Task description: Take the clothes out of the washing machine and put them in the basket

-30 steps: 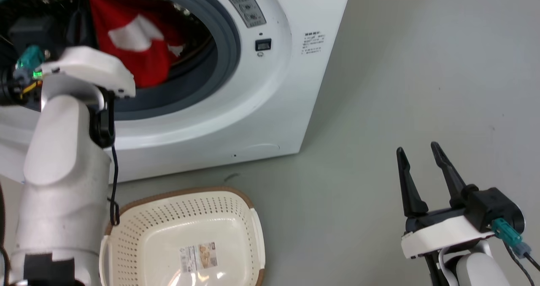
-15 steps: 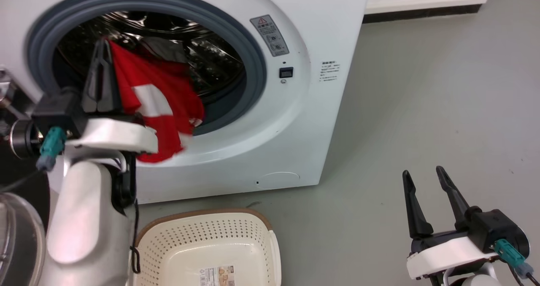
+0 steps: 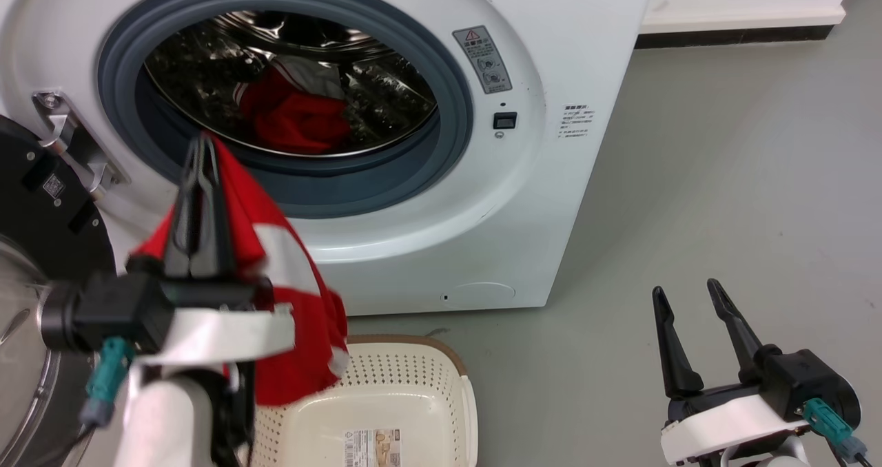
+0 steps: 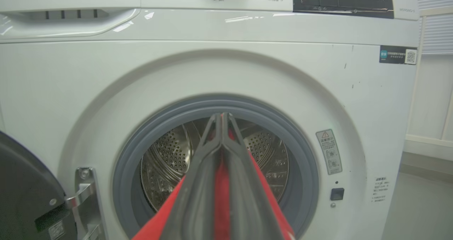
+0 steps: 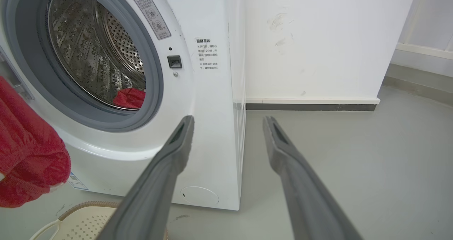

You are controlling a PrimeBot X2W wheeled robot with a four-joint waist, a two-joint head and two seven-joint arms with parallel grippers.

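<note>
Grey floor (image 3: 689, 178), washing machine (image 3: 565, 54) behind: left claw (image 3: 202, 147), pointing 12 o'clock, clamps clothes (image 3: 296, 315) draping to 5 o'clock over the basket (image 3: 413, 364); right claw (image 3: 685, 289) gapes empty.

1. The clothes (image 3: 296, 315) are flashing bright red with a white panel.
2. The washing machine (image 3: 586, 40) is gleaming white, its gasket (image 3: 455, 109) grey, its drum (image 3: 386, 88) shiny perforated steel.
3. The basket (image 3: 406, 374) is showing cream, dotted with holes, its rim (image 3: 413, 341) brown.

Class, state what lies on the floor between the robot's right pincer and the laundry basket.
Bare grey floor, with nothing on it, stretches between the right pincer and the basket, as the head view shows.
</note>
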